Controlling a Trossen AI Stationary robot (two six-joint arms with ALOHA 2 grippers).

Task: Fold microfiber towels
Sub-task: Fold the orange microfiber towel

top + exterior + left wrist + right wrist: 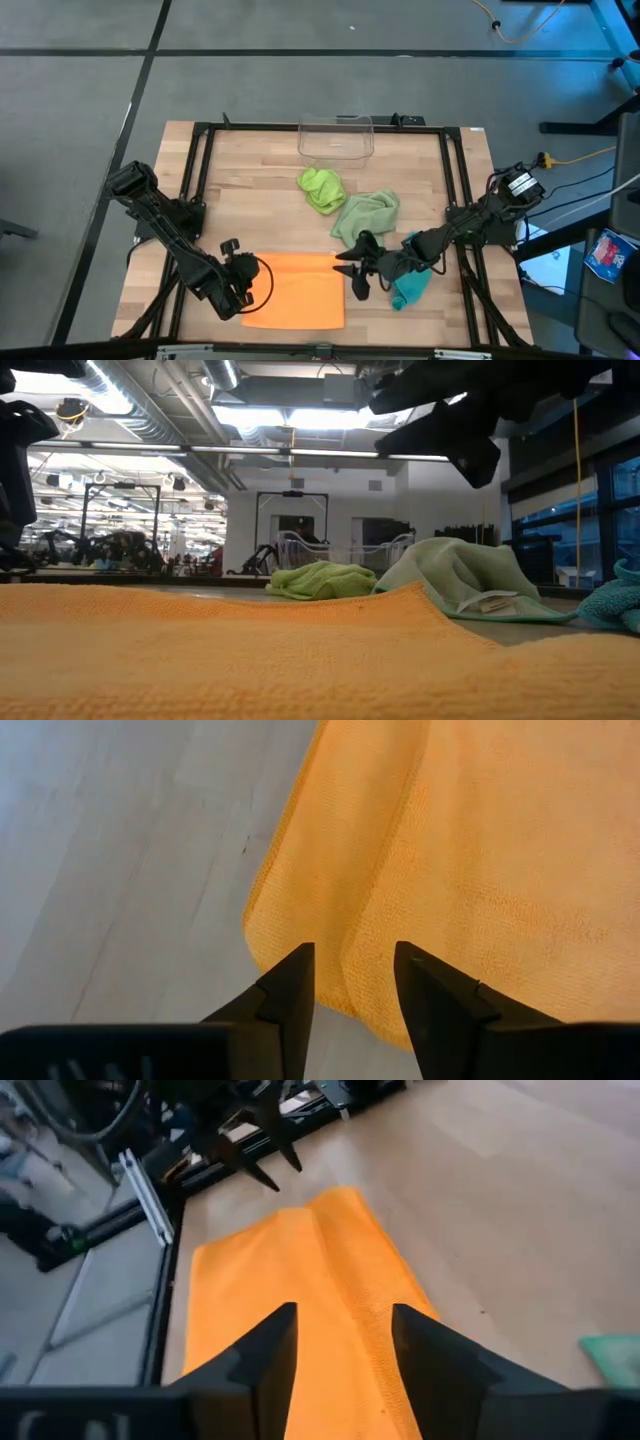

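**Orange towel down after a fold, both claws spread and empty**

Nearest the low camera: large orange microfiber towel [250,650], soft square cloth, lying flat across the front of the light wooden table [250,200], between the two arms. Appears doubled over once, with a raised fold line showing in both wrist views.

Left gripper [243,270] just off the towel's left edge, fingers spread, nothing between them; orange edge lying just ahead of the fingertips in the left wrist view. Right gripper [358,272] at the towel's right edge, jaws likewise parted and holding nothing, orange cloth beneath and ahead of it.

Further back: pale sage green towel with a white tag [366,216], bunched up near the middle of the table; lime green towel [322,189] crumpled just behind it; teal towel [411,285] heaped under the right arm, near the front right. Clear plastic bin [336,140] at the far edge, apart from all four cloths.

Step in hand, judging from the open jaws at both edges: release after one fold of the orange towel. Three cloths not yet folded, so early in the task.

Next move likely calls for re-pinching the orange towel at one edge or its corners and carrying it across for a second fold, keeping layers aligned. Risk: soft pile dragging, upper layer sliding off the lower.
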